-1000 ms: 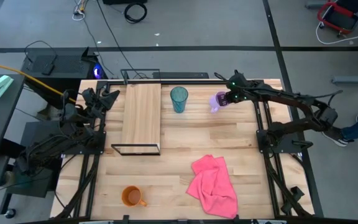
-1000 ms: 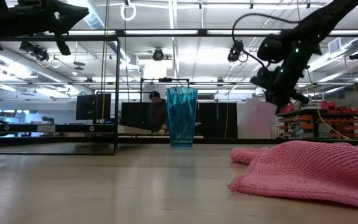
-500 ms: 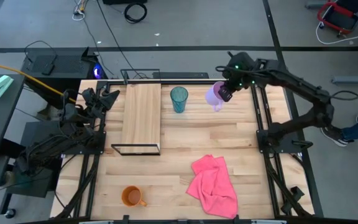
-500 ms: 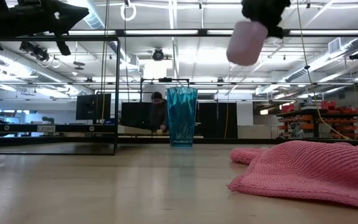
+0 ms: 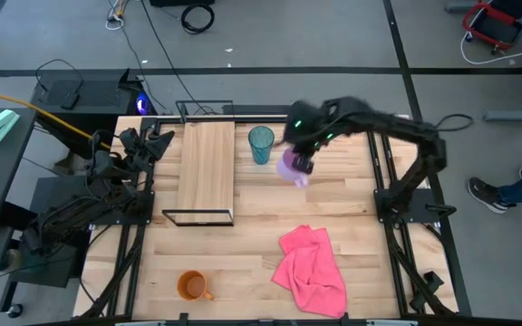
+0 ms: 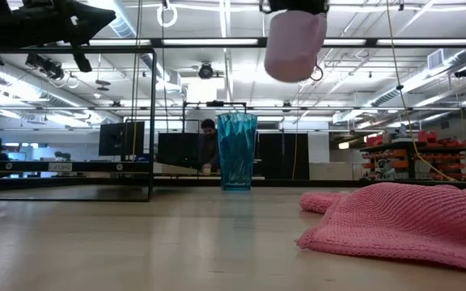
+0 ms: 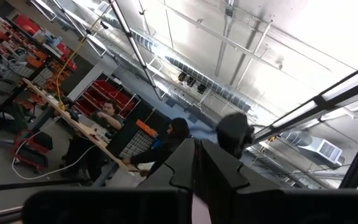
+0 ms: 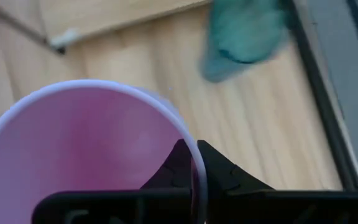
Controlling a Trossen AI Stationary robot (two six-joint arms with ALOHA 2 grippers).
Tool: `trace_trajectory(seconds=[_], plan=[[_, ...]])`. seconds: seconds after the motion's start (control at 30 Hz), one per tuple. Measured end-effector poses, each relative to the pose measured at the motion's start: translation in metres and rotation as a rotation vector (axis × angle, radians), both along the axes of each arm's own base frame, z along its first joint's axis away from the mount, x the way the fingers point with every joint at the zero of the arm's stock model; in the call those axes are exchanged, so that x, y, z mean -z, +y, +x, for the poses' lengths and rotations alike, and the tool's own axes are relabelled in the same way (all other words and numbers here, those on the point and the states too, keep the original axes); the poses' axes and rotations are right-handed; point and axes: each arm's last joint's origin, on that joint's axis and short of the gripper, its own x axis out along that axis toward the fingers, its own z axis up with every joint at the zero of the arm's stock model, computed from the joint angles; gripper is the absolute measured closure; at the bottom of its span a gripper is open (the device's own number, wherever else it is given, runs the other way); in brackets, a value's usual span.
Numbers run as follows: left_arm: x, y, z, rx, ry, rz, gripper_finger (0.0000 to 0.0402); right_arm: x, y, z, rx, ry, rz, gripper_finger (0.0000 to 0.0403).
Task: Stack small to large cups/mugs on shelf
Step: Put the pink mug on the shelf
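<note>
My right gripper (image 5: 302,156) is shut on the pale purple mug (image 5: 290,169) and holds it high above the table, just right of the teal tumbler (image 5: 261,143); the low view shows the mug (image 6: 295,44) near the top. The tumbler stands upright on its base on the tabletop. The shelf's wood plank (image 5: 207,166) lies left of it. The orange mug (image 5: 191,286) stands near the front edge. My left gripper (image 5: 155,142) is shut and waits at the table's left edge. My right gripper holds the purple mug by its rim (image 8: 196,149), one finger (image 8: 178,167) inside the mug and one (image 8: 221,169) outside. The fingers come from above, pointing down. The mug hangs below them, mouth up, slightly tilted and lifted clear of the table.
A pink cloth (image 5: 314,269) lies crumpled at the front right and also shows in the low view (image 6: 403,218). The shelf's black wire frame (image 5: 198,215) rims the plank's ends. Bare tabletop lies between the shelf, the cloth and the tumbler.
My right gripper has risen with the purple mug, lifting it clear of the table at the far right. It has then carried it toward the table's left and a little nearer, up beside the teal tumbler.
</note>
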Motion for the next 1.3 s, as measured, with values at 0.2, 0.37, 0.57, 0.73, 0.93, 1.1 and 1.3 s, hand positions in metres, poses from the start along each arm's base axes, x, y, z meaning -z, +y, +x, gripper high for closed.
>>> trace_trajectory(seconds=[0.2, 0.37, 0.57, 0.73, 0.93, 1.1, 1.3], plan=[[0.0, 0.0, 0.0, 0.0, 0.002, -0.001, 0.0377, 0.045, 0.024, 0.051, -0.183, 0.068, -0.025, 0.0393], [0.001, 0.0, 0.001, 0.005, 0.008, -0.018, 0.0376, 0.084, 0.029, 0.083, -0.241, 0.11, -0.032, 0.0393], [0.005, 0.001, 0.002, 0.024, 0.041, -0.057, 0.0368, 0.125, 0.025, 0.107, -0.283, 0.165, -0.036, 0.0393], [0.009, 0.002, 0.004, 0.037, 0.071, -0.076, 0.0371, 0.144, 0.022, 0.122, -0.293, 0.132, -0.04, 0.0393], [0.01, 0.002, 0.004, 0.04, 0.086, -0.086, 0.0378, 0.15, 0.021, 0.13, -0.303, 0.084, -0.042, 0.0393], [0.011, 0.003, 0.005, 0.053, 0.101, -0.092, 0.0371, 0.154, 0.015, 0.134, -0.297, 0.062, -0.041, 0.0393], [0.016, 0.002, 0.011, 0.133, 0.155, -0.106, 0.0366, 0.16, 0.01, 0.135, -0.306, 0.078, -0.039, 0.0393]])
